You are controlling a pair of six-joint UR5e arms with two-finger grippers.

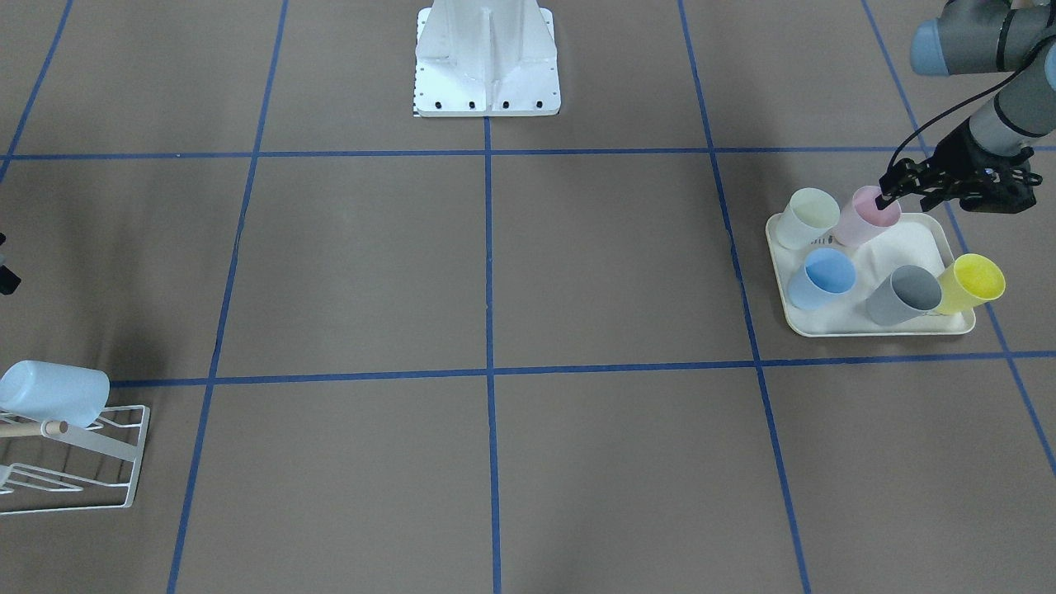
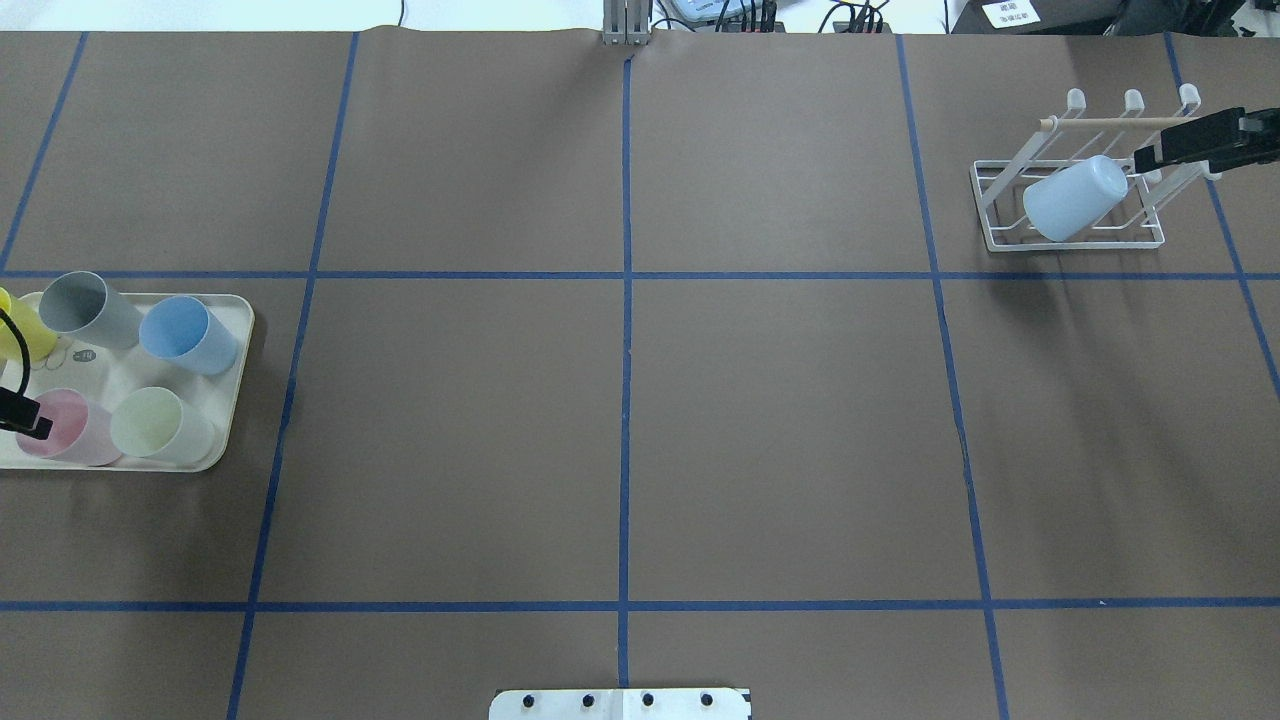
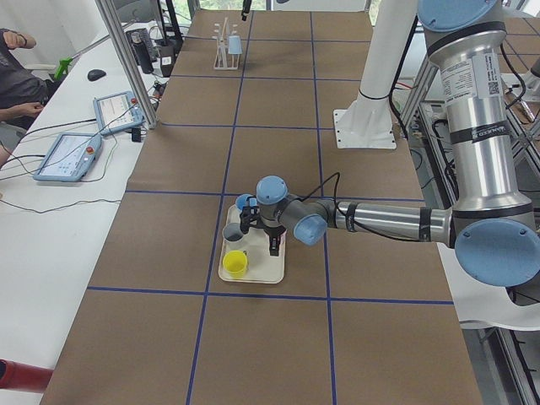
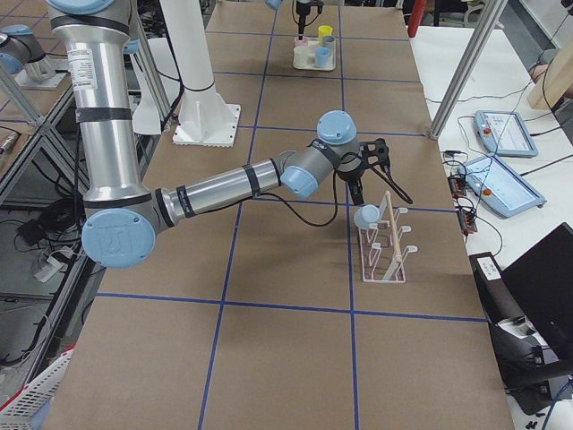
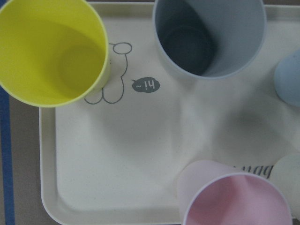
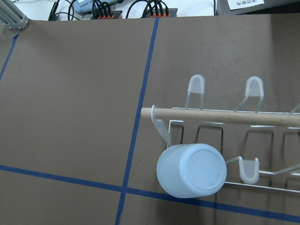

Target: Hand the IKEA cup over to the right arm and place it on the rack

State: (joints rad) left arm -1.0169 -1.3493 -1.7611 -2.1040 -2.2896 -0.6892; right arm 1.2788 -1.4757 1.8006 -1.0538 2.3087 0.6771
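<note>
Left gripper (image 1: 888,195) sits at rim of pink cup (image 1: 858,223) on the tray (image 1: 874,330), one finger seemingly inside; can't tell if it's clamped yet. Risk: thin rim pinch lets cup tilt or slip on lift, or bump the green cup (image 1: 810,218) just beside.

The bench (image 2: 780,430) is covered in matt brown paper, faintly creased, crossed by smooth blue tape lines (image 2: 625,275). The rack (image 6: 196,86) is thin wire in a smooth white coat, with a bare light wooden rod (image 6: 220,116). On it the pale blue cup (image 6: 192,169) looks like matt, slightly frosted plastic. The cream tray (image 5: 117,178) is matt and finely speckled. The yellow cup (image 5: 47,51), grey cup (image 5: 211,37) and pink cup (image 5: 234,197) are smooth, dull plastic. The right arm (image 4: 224,185) has satin grey metal tubes and glossy light-blue caps.
</note>
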